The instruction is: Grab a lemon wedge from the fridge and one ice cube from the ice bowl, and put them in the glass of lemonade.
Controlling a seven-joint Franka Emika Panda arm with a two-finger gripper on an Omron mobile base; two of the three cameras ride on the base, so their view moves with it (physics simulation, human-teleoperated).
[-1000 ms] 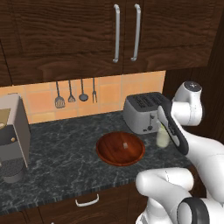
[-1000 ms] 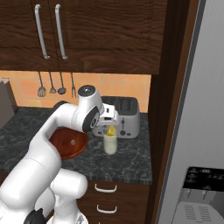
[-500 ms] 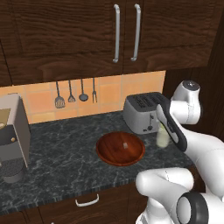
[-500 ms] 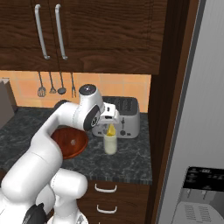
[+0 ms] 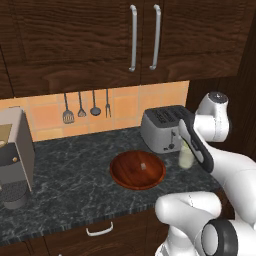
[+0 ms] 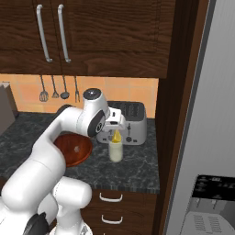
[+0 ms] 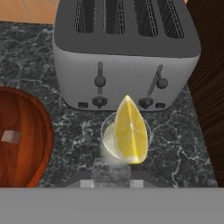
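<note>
A: Where are the fingers (image 6: 116, 133)?
B: Directly above the glass of lemonade (image 7: 126, 141), by the toaster (image 6: 128, 122). I cannot tell how far apart they stand.

A: And the lemon wedge (image 7: 130, 131)?
B: Over the glass mouth, point up; whether it is gripped or resting in the glass, I cannot tell.

A: The ice?
B: 1 ice cube (image 7: 10, 137) lies in the ice bowl (image 5: 137, 169), beside the glass on the dark surface (image 5: 75, 175). The fridge (image 6: 202, 137) stands past the toaster.
</note>
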